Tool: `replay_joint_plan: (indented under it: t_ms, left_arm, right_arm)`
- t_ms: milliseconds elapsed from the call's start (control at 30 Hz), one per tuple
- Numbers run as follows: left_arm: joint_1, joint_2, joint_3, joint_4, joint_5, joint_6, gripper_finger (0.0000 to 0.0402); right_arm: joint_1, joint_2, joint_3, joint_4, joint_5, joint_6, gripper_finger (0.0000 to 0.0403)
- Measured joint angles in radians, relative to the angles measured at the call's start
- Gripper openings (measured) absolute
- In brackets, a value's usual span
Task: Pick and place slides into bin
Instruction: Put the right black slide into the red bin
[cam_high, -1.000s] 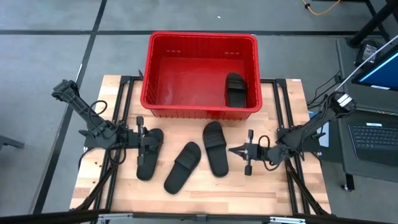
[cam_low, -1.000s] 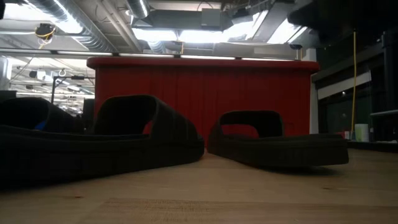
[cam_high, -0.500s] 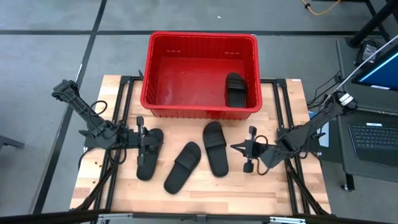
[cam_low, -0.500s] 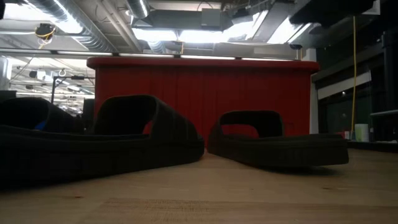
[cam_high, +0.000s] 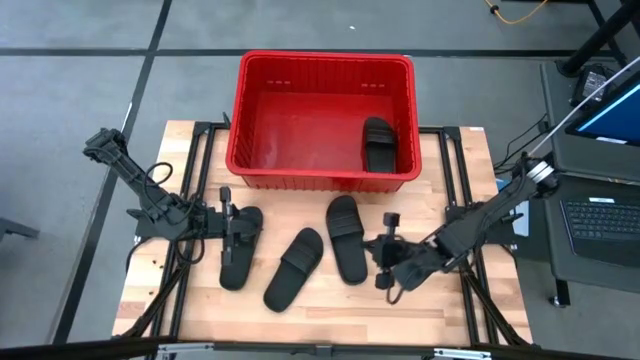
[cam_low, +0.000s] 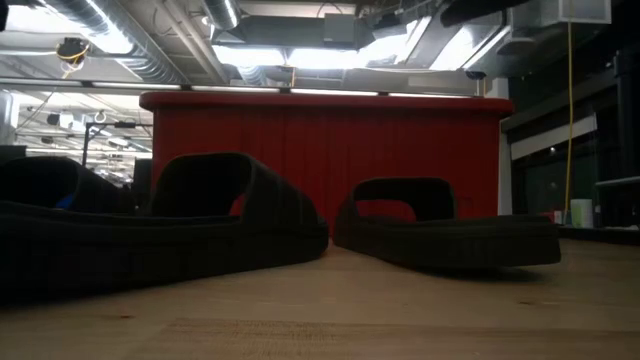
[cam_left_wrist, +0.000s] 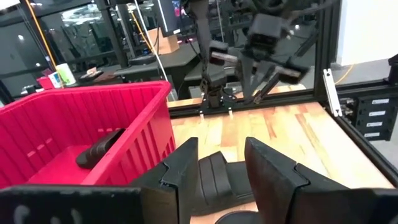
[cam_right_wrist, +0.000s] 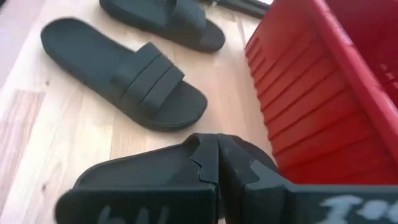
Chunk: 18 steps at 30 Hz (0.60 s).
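Note:
The red bin (cam_high: 322, 118) stands at the table's far middle with one black slide (cam_high: 378, 143) lying on its floor. Three black slides lie flat on the table: left (cam_high: 240, 247), middle (cam_high: 294, 267) and right (cam_high: 346, 238). My left gripper (cam_high: 232, 226) is open and level over the left slide; in the left wrist view (cam_left_wrist: 221, 165) a slide (cam_left_wrist: 214, 180) shows between its fingers. My right gripper (cam_high: 376, 258) is shut, just beside the right slide's right edge; in the right wrist view (cam_right_wrist: 219, 163) that slide (cam_right_wrist: 137, 180) lies right under the fingertips. My right gripper's shut fingertips (cam_right_wrist: 208, 158) stand over the right slide's edge, coming level from the table's right. I cannot tell whether they touch it. The slide lies flat on the table.
The bin's near wall (cam_right_wrist: 298, 93) rises close beside my right gripper. The low view shows three slides (cam_low: 160, 230) (cam_low: 445, 225) in front of the bin (cam_low: 320, 150). Bare wood lies along the table's near edge (cam_high: 330, 310). A laptop (cam_high: 600, 225) sits off the table's right.
My right gripper has moved toward the table's left and near edge, up to the right slide, and the arm has swung to a slant. It has stayed shut. The slides have kept their places.

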Motion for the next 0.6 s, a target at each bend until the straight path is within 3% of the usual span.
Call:
replay_joint_plan:
  t_ms: [200,367,600]
  left_arm:
    - [0.000,0.000,0.000,0.000,0.000,-0.006,0.0127]
    - [0.000,0.000,0.000,-0.001,0.000,-0.007,0.0127]
    - [0.000,0.000,0.000,-0.007,0.000,-0.006,0.0127]
  right_arm:
    - [0.000,0.177,0.142,-0.163,-0.007,0.065,0.0000]
    - [-0.024,0.279,0.238,-0.321,-0.086,0.187,0.0005]
    - [-0.058,0.348,0.282,-0.330,-0.102,0.153,0.0056]
